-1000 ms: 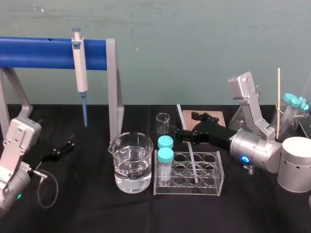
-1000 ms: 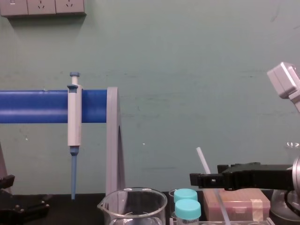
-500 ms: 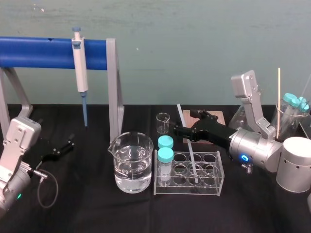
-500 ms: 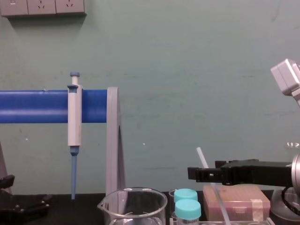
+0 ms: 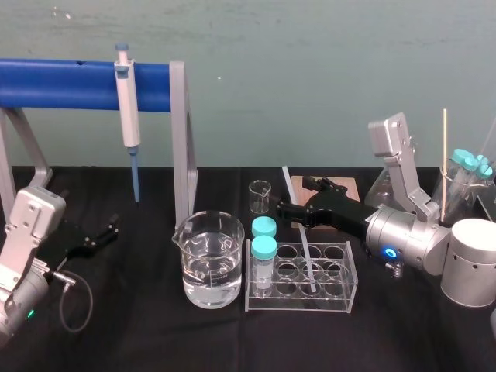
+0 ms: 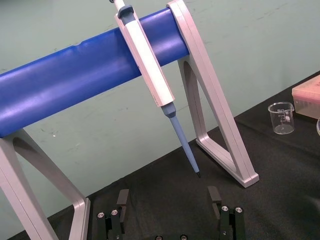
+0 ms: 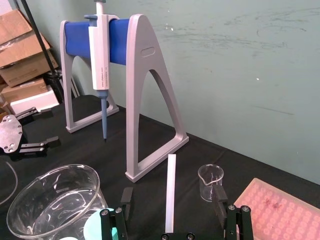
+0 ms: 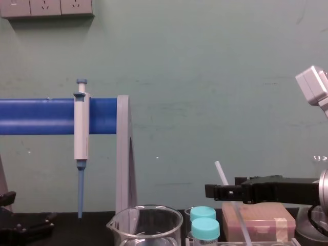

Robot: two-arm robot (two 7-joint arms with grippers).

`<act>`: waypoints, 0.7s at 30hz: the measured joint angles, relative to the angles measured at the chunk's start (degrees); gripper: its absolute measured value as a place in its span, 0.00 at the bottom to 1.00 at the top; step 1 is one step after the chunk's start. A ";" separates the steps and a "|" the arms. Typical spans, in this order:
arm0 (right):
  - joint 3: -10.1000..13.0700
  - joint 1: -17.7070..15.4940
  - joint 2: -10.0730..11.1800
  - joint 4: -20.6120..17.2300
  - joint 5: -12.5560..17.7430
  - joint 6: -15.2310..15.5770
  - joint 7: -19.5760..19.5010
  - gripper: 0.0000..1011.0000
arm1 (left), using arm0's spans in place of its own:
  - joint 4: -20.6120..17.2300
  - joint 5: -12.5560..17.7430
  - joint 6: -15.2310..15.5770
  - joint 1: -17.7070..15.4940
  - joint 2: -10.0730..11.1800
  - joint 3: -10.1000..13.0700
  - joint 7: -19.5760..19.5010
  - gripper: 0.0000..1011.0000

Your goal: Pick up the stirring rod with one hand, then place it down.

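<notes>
Right gripper [image 7: 171,212]: black flat jaws spread wide, one either side of the stirring rod [image 7: 170,192], with a gap on both sides and no touch that we can see. From the chest view the jaws reach out level, crossing the rod a little below its top end.

Close around it: a small empty glass beaker [image 5: 260,196] stands just to the left of the jaw tips. A pink-topped box [image 5: 346,187] lies under and behind the gripper. Two clear tubes with teal caps [image 5: 263,248] stand near, lower down, at the left end of the clear plastic rack [image 5: 341,301].

The rod is thin, straight and whitish translucent, with a blunt flat top. Its lower end sits in the rack, though we cannot tell which hole. It leans, the top tilted away from the robot and toward the left.

Farther left is a large glass beaker of water [image 5: 208,260]. Beyond it stands the grey-legged stand with its blue bar [image 5: 62,84], a white-and-blue pipette [image 5: 127,108] hanging from it.

Open black cloth [image 5: 139,325] lies in front of the rack and beaker.

The left gripper [image 6: 168,205] is parked low at the table's left edge, jaws apart and holding nothing.
</notes>
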 joint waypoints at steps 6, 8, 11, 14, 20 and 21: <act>0.02 -0.02 0.00 -0.02 0.00 0.00 -0.04 0.92 | 0.00 0.00 0.00 0.00 0.00 0.00 0.00 0.99; 0.03 -0.03 0.00 -0.03 0.00 0.00 -0.05 0.87 | 0.00 0.00 0.00 0.00 0.00 0.00 0.00 0.99; 0.05 -0.04 0.00 -0.04 0.00 0.00 -0.05 0.78 | 0.00 0.00 0.00 0.00 0.00 0.00 0.00 0.99; 0.06 -0.05 0.00 -0.07 -0.01 -0.01 -0.06 0.73 | 0.00 0.00 0.00 0.00 0.00 0.00 0.00 0.99; 0.08 -0.08 0.00 -0.10 -0.01 -0.03 -0.06 0.51 | 0.00 0.00 0.00 0.00 0.00 0.00 0.00 0.99; 0.08 -0.09 0.00 -0.10 -0.01 -0.03 -0.07 0.49 | 0.00 0.00 0.00 -0.01 0.00 0.00 0.00 0.99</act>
